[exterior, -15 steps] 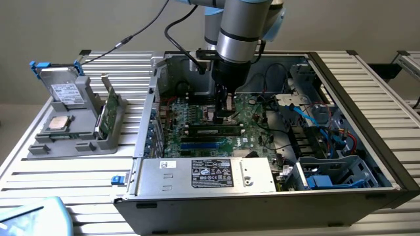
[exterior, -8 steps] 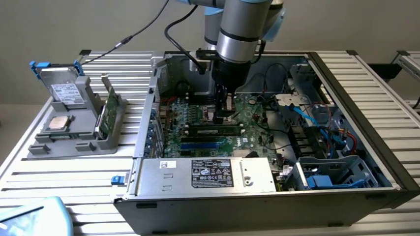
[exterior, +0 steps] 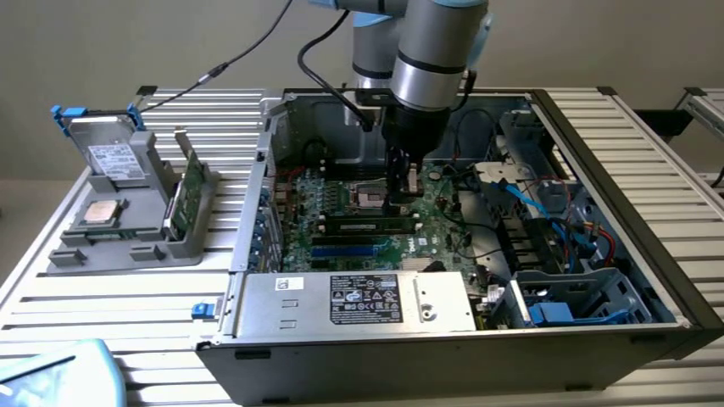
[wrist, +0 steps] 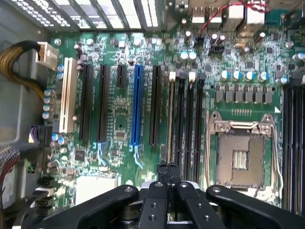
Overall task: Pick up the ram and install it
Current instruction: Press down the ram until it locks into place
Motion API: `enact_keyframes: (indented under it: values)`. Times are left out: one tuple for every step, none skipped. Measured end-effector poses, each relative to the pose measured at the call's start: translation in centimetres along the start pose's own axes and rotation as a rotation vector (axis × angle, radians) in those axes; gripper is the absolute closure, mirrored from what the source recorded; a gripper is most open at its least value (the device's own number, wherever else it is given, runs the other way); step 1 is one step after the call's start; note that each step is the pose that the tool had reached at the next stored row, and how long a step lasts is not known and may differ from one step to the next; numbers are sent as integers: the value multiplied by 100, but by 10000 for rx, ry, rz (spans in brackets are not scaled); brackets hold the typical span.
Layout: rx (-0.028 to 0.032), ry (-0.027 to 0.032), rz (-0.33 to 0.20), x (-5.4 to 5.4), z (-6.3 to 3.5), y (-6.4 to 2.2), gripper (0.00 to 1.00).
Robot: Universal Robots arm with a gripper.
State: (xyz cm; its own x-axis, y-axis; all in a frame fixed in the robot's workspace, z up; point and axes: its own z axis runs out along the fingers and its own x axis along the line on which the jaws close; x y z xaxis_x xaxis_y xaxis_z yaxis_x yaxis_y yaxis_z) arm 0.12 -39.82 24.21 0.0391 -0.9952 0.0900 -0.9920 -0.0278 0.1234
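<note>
Ram (exterior: 365, 225) seated in slot just below tool (exterior: 402, 197)

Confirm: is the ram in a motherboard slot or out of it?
In a slot: the ram stands on edge in a memory slot beside the processor socket, below the gripper. Whether it is fully latched, cannot tell.

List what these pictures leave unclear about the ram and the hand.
1. Whether the ram is fully seated: in the wrist view the hand covers its near end, and in the exterior view it is too small to tell.
2. The ram's label text: too small in the exterior view.
3. The board standing in the tray: seen edge-on in the exterior view, so its kind is unclear.
</note>
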Motion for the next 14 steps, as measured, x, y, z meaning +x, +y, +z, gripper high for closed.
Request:
enact_keyframes:
  values:
    - [57, 1, 6, 1, -3, -26, 89]
    - [114, 2, 10, 2, -4, -49, 89]
    - [174, 3, 16, 2, -4, -67, 89]
    - [215, 9, 21, 2, 1, -74, 89]
    - [235, 11, 24, 1, 10, -78, 89]
    - [246, 14, 24, 0, 22, -80, 89]
    - [254, 14, 24, -2, 38, -83, 89]
    - [260, 13, 25, -3, 53, -85, 89]
    - [263, 13, 26, -5, 69, -87, 89]
    - [266, 13, 26, -7, 87, -89, 89]
    - [269, 14, 26, -8, 105, -91, 89]
    - [271, 15, 27, -10, 123, -94, 89]
    - [271, 21, 27, -11, 140, -96, 89]
    - [272, 24, 26, -12, 156, -98, 89]
